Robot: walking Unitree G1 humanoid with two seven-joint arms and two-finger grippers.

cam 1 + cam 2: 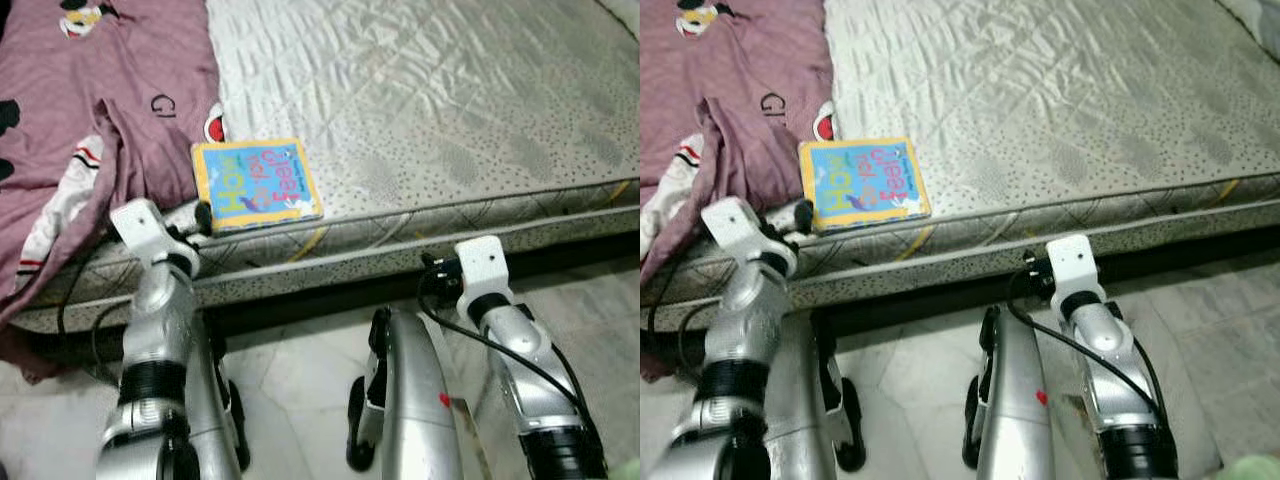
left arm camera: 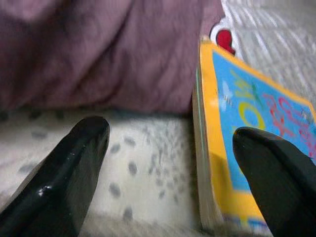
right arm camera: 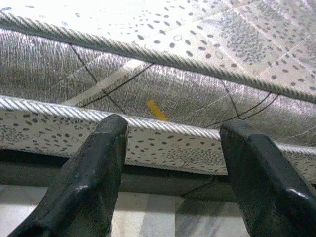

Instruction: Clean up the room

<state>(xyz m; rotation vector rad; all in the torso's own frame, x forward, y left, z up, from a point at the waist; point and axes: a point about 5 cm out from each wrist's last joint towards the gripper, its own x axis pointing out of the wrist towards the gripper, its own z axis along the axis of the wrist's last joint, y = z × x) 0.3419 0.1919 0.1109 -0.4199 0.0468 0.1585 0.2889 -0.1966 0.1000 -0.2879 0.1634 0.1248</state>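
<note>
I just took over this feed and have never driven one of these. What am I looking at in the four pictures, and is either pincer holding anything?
You are looking at a humanoid robot standing at a bed. The two wide pictures come from its head camera, looking down past its own silver arms. The other two come from cameras on its wrists, looking along each pincer's two black fingers.

On the mattress lies a purple blanket and, beside it near the edge, a blue and yellow picture book.

The left pincer is open at the book's corner, one finger over the cover, not gripping it. The right pincer is open too, holding nothing, facing the mattress's side, lower down.
</note>
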